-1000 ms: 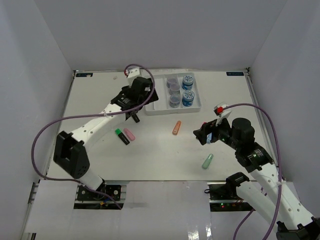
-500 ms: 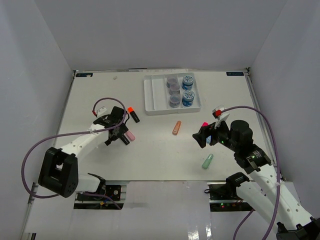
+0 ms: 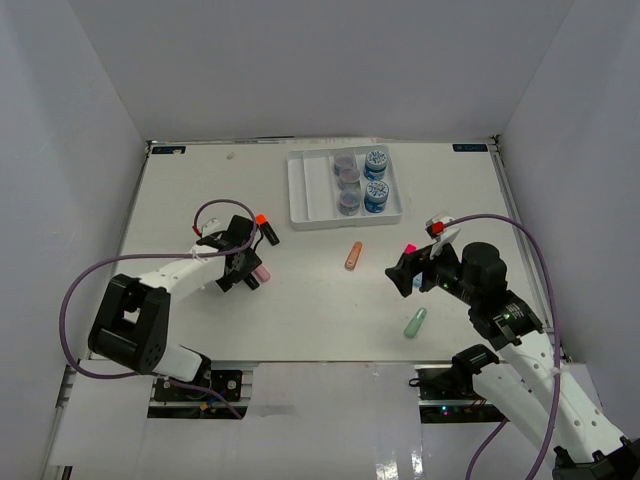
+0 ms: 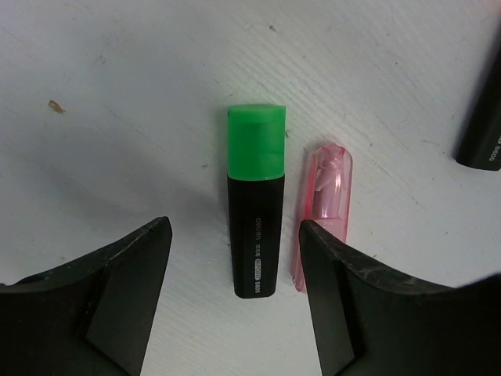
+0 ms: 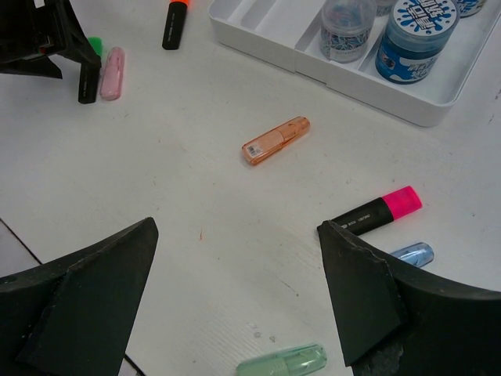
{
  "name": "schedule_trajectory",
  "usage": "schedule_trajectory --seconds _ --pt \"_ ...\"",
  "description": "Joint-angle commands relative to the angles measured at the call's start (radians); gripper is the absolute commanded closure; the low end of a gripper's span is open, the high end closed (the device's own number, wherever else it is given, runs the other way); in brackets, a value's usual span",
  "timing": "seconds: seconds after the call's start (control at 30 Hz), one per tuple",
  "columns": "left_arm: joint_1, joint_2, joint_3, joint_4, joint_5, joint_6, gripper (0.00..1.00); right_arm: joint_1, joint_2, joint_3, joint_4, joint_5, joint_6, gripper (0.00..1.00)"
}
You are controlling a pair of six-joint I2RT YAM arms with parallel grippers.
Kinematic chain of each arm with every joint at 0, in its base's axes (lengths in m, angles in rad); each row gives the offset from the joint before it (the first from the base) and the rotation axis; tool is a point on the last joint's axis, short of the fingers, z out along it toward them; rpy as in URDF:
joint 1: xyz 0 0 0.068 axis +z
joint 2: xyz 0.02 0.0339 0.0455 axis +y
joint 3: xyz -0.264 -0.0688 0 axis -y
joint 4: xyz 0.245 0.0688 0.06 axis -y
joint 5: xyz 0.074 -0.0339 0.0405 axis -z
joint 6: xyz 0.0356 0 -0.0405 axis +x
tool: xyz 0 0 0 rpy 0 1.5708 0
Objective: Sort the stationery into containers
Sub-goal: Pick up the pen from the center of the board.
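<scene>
My left gripper (image 3: 241, 270) is open and low over the table. Its jaws straddle a black highlighter with a green cap (image 4: 255, 227), with a pastel pink highlighter (image 4: 325, 210) beside the right finger (image 4: 344, 305). A black orange-capped highlighter (image 3: 266, 229) lies just beyond. My right gripper (image 3: 403, 272) is open and empty above the table; its view (image 5: 235, 235) shows a pastel orange highlighter (image 5: 274, 141), a black pink-capped one (image 5: 376, 213), a blue one (image 5: 409, 254) and a mint one (image 5: 282, 363). The white tray (image 3: 312, 190) holds blue-labelled jars (image 3: 376, 195) and grey jars (image 3: 347, 202).
The tray's two left compartments (image 3: 326, 185) hold nothing. White walls close in the table on the left, back and right. Purple cables loop over both arms.
My left arm has swung from beside the tray down to the green-capped and pink highlighters. The orange-capped highlighter now lies uncovered where the gripper was. The right arm has barely moved.
</scene>
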Motion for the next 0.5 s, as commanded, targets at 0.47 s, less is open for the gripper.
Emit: schedule_trajectory --seconds 0.47 --pt "0.01 0.019 -0.047 0.037 0.007 0.003 0.58 0.004 -0.008 -0.012 0.034 0.015 -0.005 0.1"
